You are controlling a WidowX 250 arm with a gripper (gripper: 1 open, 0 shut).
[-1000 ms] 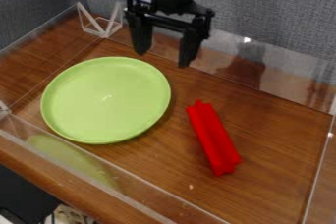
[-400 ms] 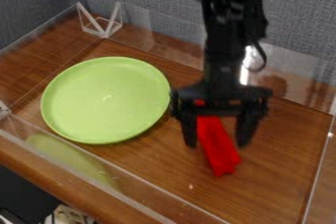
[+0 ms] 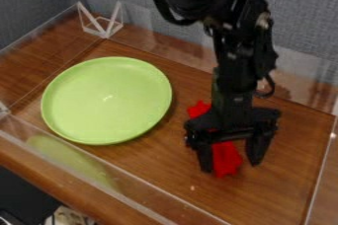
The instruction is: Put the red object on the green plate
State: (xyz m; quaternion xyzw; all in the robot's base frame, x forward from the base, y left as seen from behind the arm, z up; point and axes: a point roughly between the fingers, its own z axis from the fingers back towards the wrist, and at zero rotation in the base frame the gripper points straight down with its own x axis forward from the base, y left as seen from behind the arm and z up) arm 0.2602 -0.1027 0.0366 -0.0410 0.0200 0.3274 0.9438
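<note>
The red bar point(image 3: 222, 142) lies flat on the wooden table point(image 3: 106, 165), to the right of the green plate point(image 3: 106, 98) and a little nearer the front wall. It does not touch the plate. A strip of bare wood shows between them. The plate has nothing on it, so the job is not done yet.

The gripper point(image 3: 232, 150) sits right over the bar. Its two black fingers point(image 3: 207, 155) are spread wide, one on each side of the bar, with the red showing in the gap between them. It has not squeezed the bar, so it holds nothing. The fingers probably stand like this so they can close on the bar's thin sides, which looks like the easy way to grab a long, narrow thing.

The arm point(image 3: 238, 46) comes in from the top, well to the right of the plate. It bends over and points the gripper straight down at the bar. The fingertips look low, close to the table.
</note>
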